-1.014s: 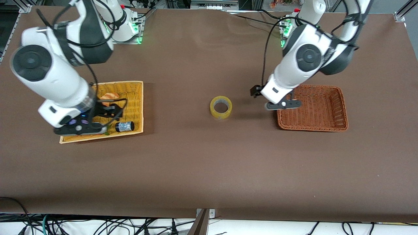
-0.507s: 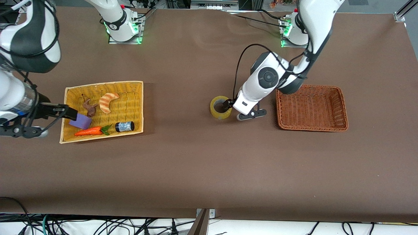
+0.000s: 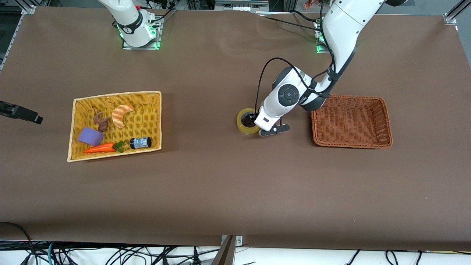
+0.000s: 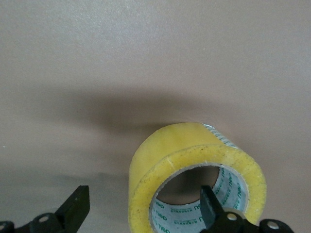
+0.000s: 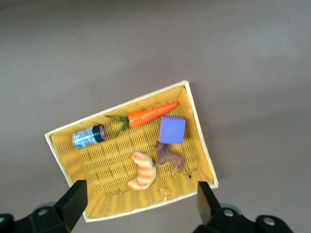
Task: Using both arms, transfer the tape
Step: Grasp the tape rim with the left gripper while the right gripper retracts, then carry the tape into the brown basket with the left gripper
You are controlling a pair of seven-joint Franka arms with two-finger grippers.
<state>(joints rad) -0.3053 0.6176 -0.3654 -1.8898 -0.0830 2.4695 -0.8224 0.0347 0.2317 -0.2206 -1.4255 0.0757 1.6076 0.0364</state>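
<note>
The tape [image 3: 243, 123] is a yellowish ring that lies flat on the brown table between the two baskets. It also shows in the left wrist view [image 4: 194, 165]. My left gripper [image 3: 254, 124] is low at the tape, on its side toward the brown basket. It is open [image 4: 143, 208] and straddles the ring's wall: one finger [image 4: 210, 206] is inside the hole, the other finger [image 4: 77, 208] is outside. My right gripper [image 5: 140, 204] is open and empty, high above the yellow basket's end of the table. Only a black part of it [image 3: 22, 113] shows in the front view.
A yellow wicker basket [image 3: 117, 93] toward the right arm's end holds a striped bread toy [image 3: 122, 114], a purple block [image 3: 90, 136], a carrot [image 3: 100, 148], a small can [image 3: 140, 142] and a brown figure [image 3: 100, 121]. A brown wicker basket [image 3: 387, 121] stands beside the left arm.
My left gripper has moved from the brown basket's edge to the tape and come down around its wall. My right arm has pulled away from over the yellow basket, almost out of the front view.
</note>
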